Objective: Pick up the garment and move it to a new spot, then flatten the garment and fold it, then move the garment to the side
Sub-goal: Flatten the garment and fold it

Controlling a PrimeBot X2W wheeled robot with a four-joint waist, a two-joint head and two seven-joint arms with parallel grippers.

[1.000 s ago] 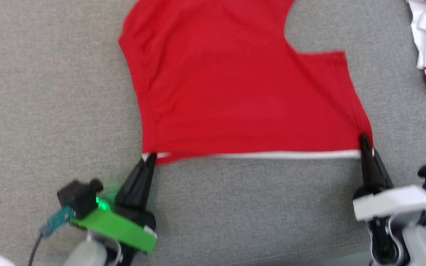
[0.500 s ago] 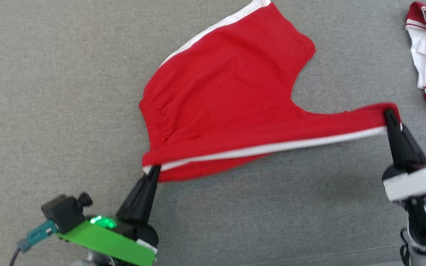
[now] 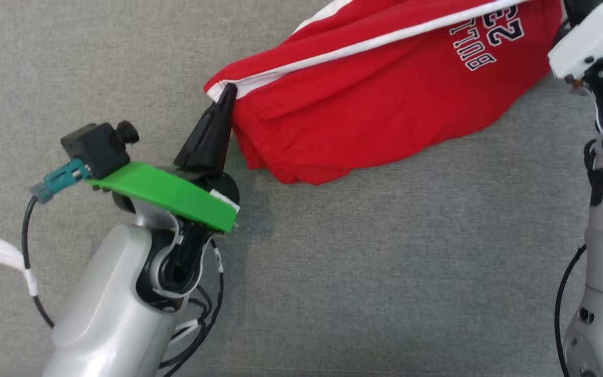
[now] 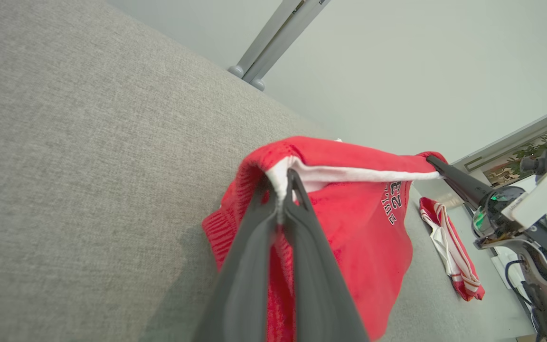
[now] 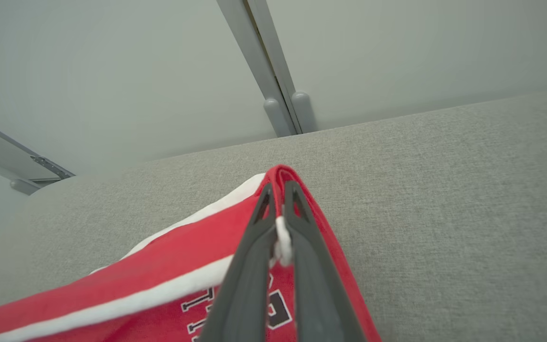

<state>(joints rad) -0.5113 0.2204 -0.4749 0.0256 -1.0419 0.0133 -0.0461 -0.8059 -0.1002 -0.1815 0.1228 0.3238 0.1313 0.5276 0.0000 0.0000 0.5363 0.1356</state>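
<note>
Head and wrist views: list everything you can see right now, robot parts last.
garment: one, red with a white stripe and dark lettering, strung between both grippers, its lower part sagging onto the surface
second garment: one, red and white, lying crumpled on the surface, beyond the held one in the left wrist view
surface: one, grey fabric, under everything
rails: two, grey, side by side on the pale wall behind the surface
left gripper: one, dark fingers, shut on one white-trimmed corner of the garment
right gripper: one, dark fingers, shut on the other end of the white trim
</note>
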